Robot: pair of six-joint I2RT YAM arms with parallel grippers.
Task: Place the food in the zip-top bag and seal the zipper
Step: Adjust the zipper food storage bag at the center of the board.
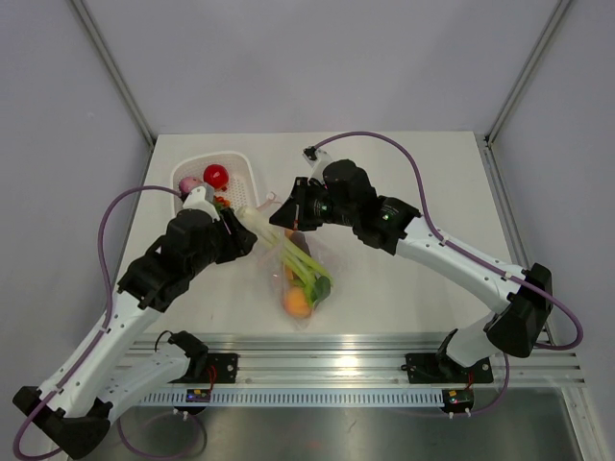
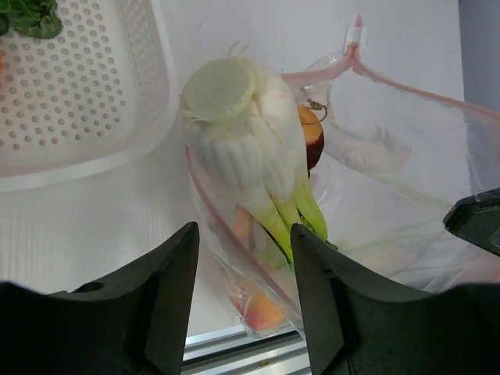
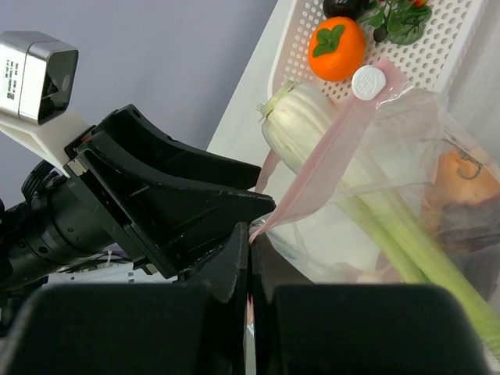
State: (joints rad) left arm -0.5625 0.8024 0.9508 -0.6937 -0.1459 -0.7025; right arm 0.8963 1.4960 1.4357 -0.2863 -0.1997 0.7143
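Note:
The clear zip-top bag point(image 1: 300, 279) lies mid-table with an orange point(image 1: 297, 304) and other food inside. The celery stalk point(image 2: 242, 148) is partly in the bag, its white base sticking out of the mouth. My left gripper point(image 2: 244, 301) is open, its fingers either side of the bag's near edge, just short of the celery. My right gripper point(image 3: 250, 250) is shut on the bag's pink zipper strip point(image 3: 328, 156) and holds the mouth edge up. A white slider tab point(image 3: 367, 81) sits on the strip. The tomato point(image 1: 216, 176) and purple onion point(image 1: 189, 184) lie in the basket.
The white slotted basket point(image 1: 248, 171) stands at the back left, just behind my left gripper point(image 1: 242, 233); it also holds green leaves point(image 2: 31, 17) and a dark piece point(image 3: 344, 6). The metal rail point(image 1: 365, 348) runs along the table's near edge. My right gripper point(image 1: 288, 216) hangs over the bag's mouth.

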